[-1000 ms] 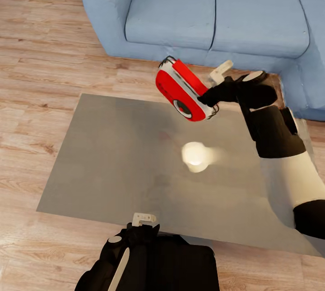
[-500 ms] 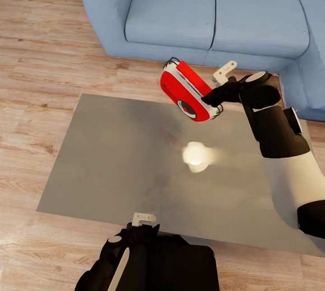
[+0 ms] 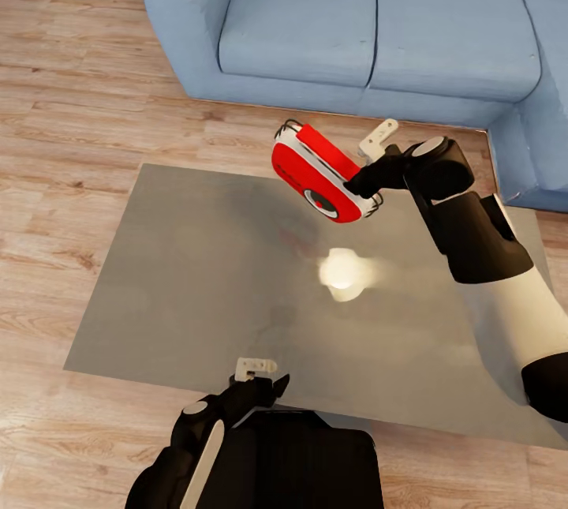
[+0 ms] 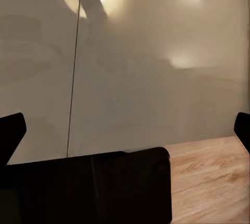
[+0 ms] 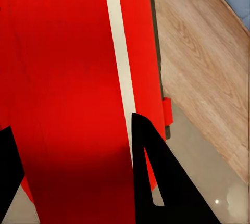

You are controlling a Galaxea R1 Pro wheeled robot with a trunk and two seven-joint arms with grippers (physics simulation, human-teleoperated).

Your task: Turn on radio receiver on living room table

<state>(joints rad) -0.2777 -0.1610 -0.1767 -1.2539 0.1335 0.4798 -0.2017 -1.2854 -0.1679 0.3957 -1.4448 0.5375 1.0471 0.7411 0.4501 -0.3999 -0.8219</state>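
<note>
The red radio receiver (image 3: 315,174) with silver-white trim hangs tilted in the air over the far part of the grey-brown table (image 3: 197,272), its round dark dial facing up and toward me. My right gripper (image 3: 359,177) is shut on its right end. In the right wrist view the red body (image 5: 67,78) sits between the black fingers (image 5: 156,177). My left gripper (image 3: 264,383) hovers open at the table's near edge with nothing in it. In the left wrist view its tips stand far apart over the glossy top (image 4: 156,67).
A blue L-shaped sofa (image 3: 379,20) runs along the far side and comes forward to the table's far right corner. Light wood floor (image 3: 71,99) lies to the left. A bright lamp reflection (image 3: 343,272) shows on the tabletop. My dark trunk (image 3: 308,462) is at the bottom.
The right gripper carried the radio slightly right and up, then back left and down. The left arm has reached a little further toward the table's near edge.
</note>
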